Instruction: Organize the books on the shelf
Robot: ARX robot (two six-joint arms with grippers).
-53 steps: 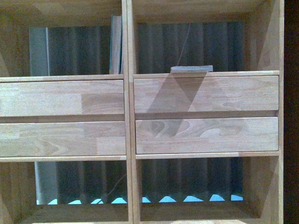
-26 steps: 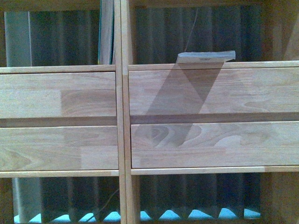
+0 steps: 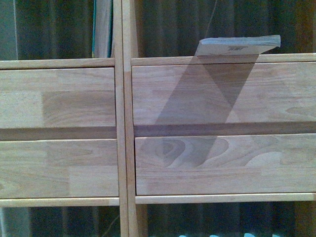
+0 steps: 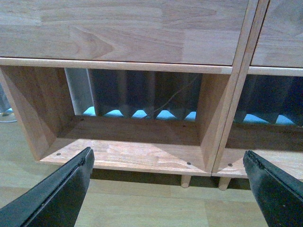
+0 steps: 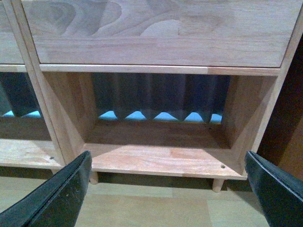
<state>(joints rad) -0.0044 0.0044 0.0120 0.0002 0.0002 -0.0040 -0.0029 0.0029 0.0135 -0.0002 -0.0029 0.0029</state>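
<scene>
Left gripper (image 4: 167,152) fingers spread wide, nothing between them. Right gripper (image 5: 168,153) same: wide apart, empty. Both sit low in front of the shelf (image 3: 122,123), left one facing the bottom compartment of the left column, right one facing the bottom compartment of the right column; both compartments bare wood inside. Teal book (image 3: 102,28) stands upright in the left compartment above the drawer fronts (image 3: 74,98), pressed against the centre divider. Thin pale paperback (image 3: 239,46) lies flat in the right compartment on the same level, near the front edge, dark lettering on the side facing the camera; too small to read. Angled shadow falls across the two right drawer fronts under it. Dark pleated curtain (image 5: 161,92) shows through the open back. Peg legs (image 4: 186,180) on light wood floor (image 4: 142,208).
</scene>
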